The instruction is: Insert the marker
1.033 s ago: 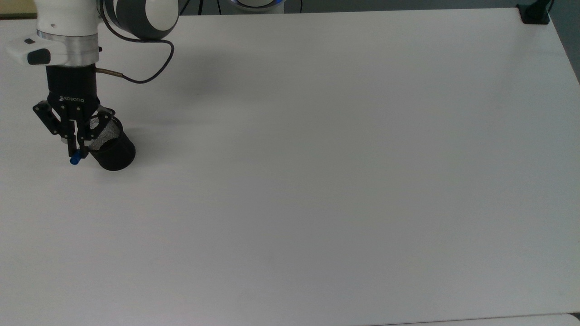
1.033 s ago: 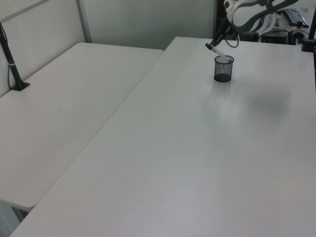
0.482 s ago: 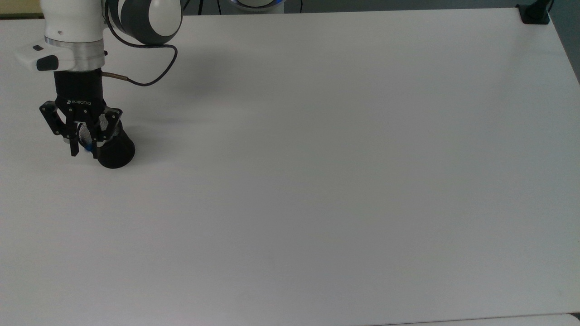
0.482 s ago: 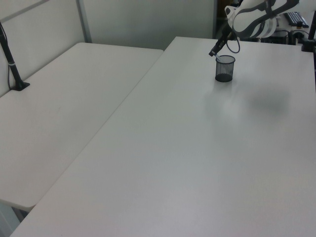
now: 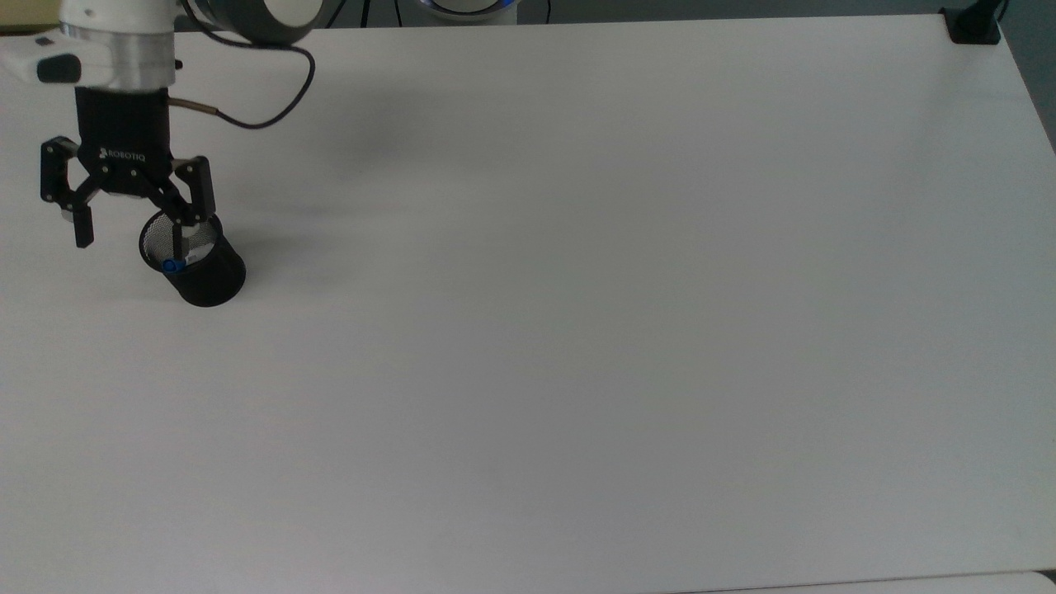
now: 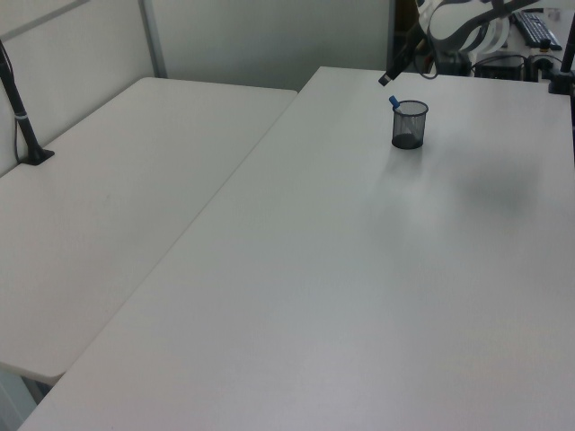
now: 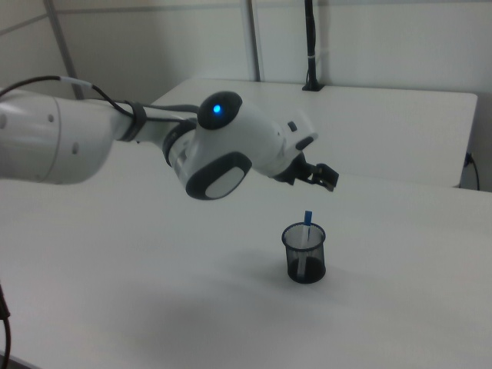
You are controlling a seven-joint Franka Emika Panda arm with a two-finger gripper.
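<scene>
Marker (image 5: 173, 265): we find it standing inside the black mesh pen cup (image 5: 198, 268), blue end up, leaning on the rim's lower side in the top view; in the right view it pokes up above the rim (image 7: 307, 218)
Pen cup: upright on the white table (image 5: 577, 330), near the top view's left edge
Gripper (image 5: 129, 227): we see its fingers spread wide, gripping nothing, raised over the cup
Arm (image 7: 223, 150): white, reaching in from the right view's left
</scene>
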